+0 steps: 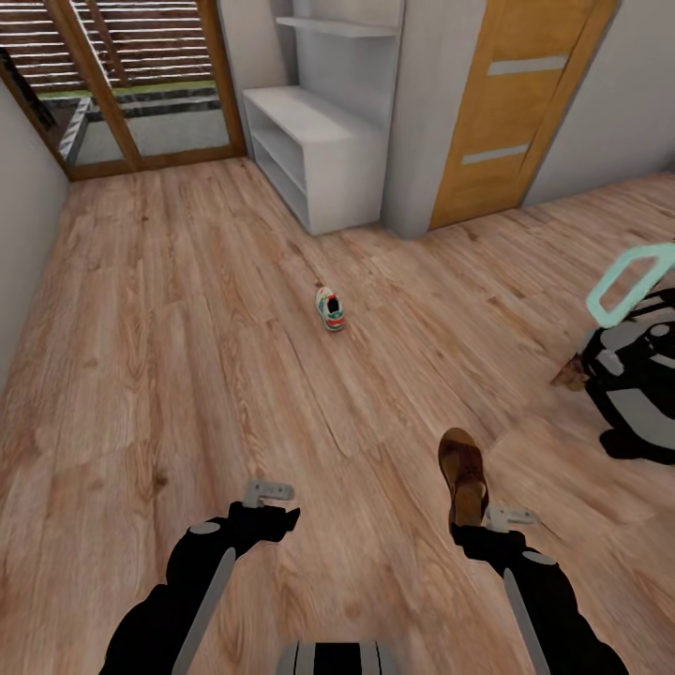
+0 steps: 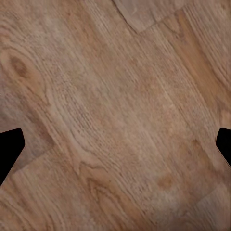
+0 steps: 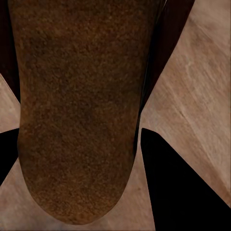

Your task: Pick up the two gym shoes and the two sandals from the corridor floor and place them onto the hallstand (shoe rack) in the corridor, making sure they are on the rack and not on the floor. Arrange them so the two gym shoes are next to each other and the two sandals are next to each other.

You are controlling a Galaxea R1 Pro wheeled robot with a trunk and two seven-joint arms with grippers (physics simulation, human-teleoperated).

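A: What does the right pincer (image 1: 483, 520) do?

B: It is closed on the heel end of a brown sandal (image 1: 462, 472). In the right wrist view the sandal (image 3: 77, 110) lies between the two dark fingers (image 3: 178, 183), and the corridor floor (image 3: 192, 91) is seen beside it.

A: And the left pincer (image 1: 269, 498)?

B: It is open and holds nothing. In the left wrist view its fingertips (image 2: 9, 149) stand wide apart at both sides, with only the wood planks (image 2: 115, 115) between them.

A: Where are the other things?

B: One gym shoe (image 1: 329, 307) lies on the corridor floor (image 1: 187, 328), further ahead, well apart from the sandal. The grey hallstand (image 1: 314, 150) stands behind it at the wall, between a glass door (image 1: 141, 84) and a wooden door (image 1: 516, 103).
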